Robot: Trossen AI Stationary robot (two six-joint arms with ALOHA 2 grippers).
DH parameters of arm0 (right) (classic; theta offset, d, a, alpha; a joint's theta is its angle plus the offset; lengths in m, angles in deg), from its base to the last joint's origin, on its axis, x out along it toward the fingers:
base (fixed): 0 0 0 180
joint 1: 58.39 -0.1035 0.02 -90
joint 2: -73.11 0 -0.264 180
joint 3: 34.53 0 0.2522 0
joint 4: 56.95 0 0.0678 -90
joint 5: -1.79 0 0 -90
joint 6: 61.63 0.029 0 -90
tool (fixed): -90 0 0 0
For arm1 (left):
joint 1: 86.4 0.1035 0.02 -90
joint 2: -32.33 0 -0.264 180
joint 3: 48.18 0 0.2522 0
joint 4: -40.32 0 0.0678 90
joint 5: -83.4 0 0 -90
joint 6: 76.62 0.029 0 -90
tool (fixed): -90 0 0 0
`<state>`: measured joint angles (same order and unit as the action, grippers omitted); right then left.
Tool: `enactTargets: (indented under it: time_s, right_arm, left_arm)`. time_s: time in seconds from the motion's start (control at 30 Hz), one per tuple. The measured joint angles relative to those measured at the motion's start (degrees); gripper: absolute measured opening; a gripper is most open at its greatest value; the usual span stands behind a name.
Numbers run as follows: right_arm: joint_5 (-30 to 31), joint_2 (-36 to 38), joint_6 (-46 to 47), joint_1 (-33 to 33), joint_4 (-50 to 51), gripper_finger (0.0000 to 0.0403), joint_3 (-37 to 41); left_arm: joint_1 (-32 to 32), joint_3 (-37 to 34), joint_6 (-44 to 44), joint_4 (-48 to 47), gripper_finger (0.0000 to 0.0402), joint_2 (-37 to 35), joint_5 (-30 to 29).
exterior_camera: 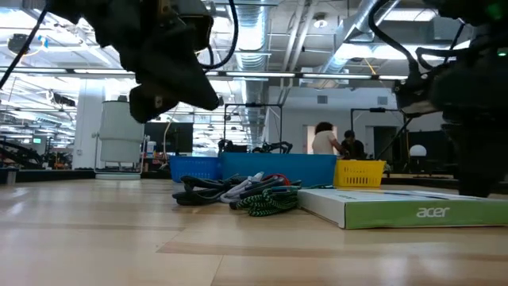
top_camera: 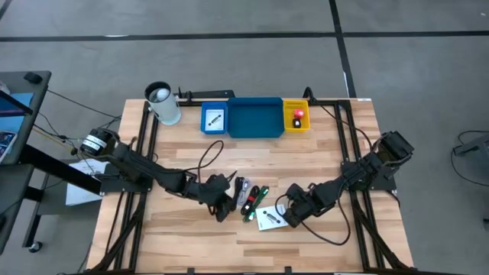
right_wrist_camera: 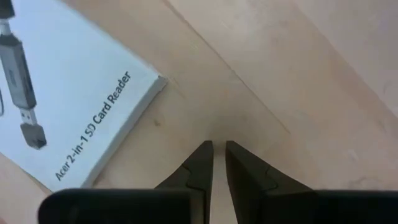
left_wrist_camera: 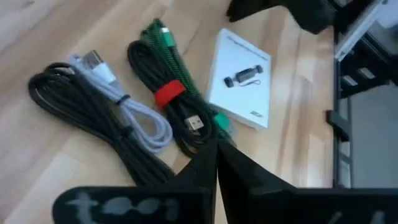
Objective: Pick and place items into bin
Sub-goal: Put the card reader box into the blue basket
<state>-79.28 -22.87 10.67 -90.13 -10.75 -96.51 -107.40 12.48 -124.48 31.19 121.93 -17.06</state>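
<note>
Wooden table [top_camera: 191, 145]: small blue tray [top_camera: 214, 120] holds a packet, yellow tray [top_camera: 296, 116] a red block (both tools clenched, empty).

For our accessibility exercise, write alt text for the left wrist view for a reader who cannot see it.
Coiled cables, black, white and green, lie on a wooden table beside a white printed packet. The left hand, fingertips together, points at them; the other arm shows beyond.

- Wooden table [top_camera: 306, 153]: light planks.
- Trays [top_camera: 254, 118], set along far edge.
- Cup [top_camera: 162, 103], placed beside trays.
- Cable bundles [top_camera: 248, 198] and white packet [top_camera: 270, 218], laid mid-table.
</note>
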Motion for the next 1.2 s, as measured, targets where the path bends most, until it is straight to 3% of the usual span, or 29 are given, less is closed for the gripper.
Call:
enactTargets:
  time_s: [0.13,0.3,0.63,0.77,0.9,1.07,1.2]
  right_arm:
    - [-0.5,0.0,-0.1,0.7,-1.0,0.0038,0.0]
    - [-1.3,0.1,-1.3,1.3,-1.3,0.0038,-0.1]
    - [-1.7,0.1,-1.8,1.4,-1.5,0.0038,-0.1]
    - [-1.6,0.1,-2.3,1.4,-1.4,0.0038,-0.1]
    - [-1.5,0.1,-3.8,1.4,-1.4,0.0038,-0.1]
    - [-1.5,0.1,-5.5,1.4,-1.5,0.0038,-0.1]
    - [-1.6,0.1,-6.8,1.4,-1.5,0.0038,-0.1]
  left_arm:
    - [-0.8,1.3,1.1,8.7,0.0,4.0,5.2]
    - [-1.5,7.6,1.4,8.5,0.0,11.8,5.6]
    - [0.6,17.2,-5.4,8.6,0.0,23.0,16.2]
    - [0.6,18.8,-5.5,3.6,0.0,23.0,14.4]
    - [0.6,22.2,-1.3,-7.1,0.0,23.1,13.0]
    - [0.7,27.7,9.1,-19.1,0.0,23.0,7.3]
    - [0.6,30.1,18.2,-22.2,0.0,22.9,6.1]
